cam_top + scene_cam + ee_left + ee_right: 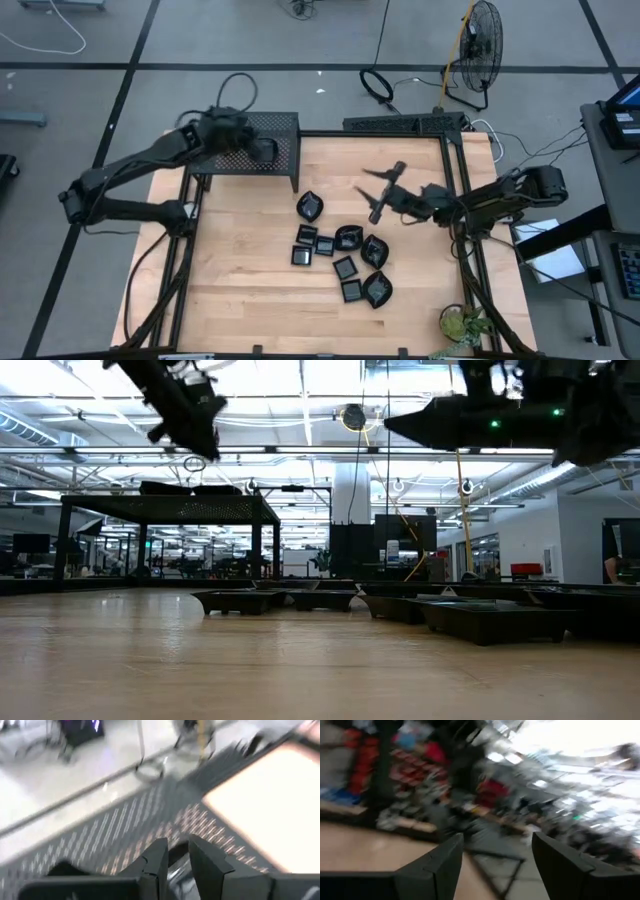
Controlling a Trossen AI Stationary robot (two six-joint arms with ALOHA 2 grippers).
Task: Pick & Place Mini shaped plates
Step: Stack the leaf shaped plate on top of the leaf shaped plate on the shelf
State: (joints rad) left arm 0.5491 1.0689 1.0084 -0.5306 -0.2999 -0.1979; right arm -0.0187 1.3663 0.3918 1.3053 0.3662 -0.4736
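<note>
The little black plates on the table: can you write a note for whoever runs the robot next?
Left gripper: over the mesh rack at the table's far left corner, jaws slightly apart around a small dark plate; whether they grip it, unclear.
Right gripper: in the air over the table's right side, jaws partly open, empty.
Mini plates: nine lie clustered mid-table.
Done: apparently two plates carried to the rack top.
Left: confirm that release, then move the clustered plates.

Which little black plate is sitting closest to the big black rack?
The leaf-shaped plate at the far end of the bunch, alone. It lies just off the mesh rack's corner leg, while the other plates cluster farther out on the table.
</note>
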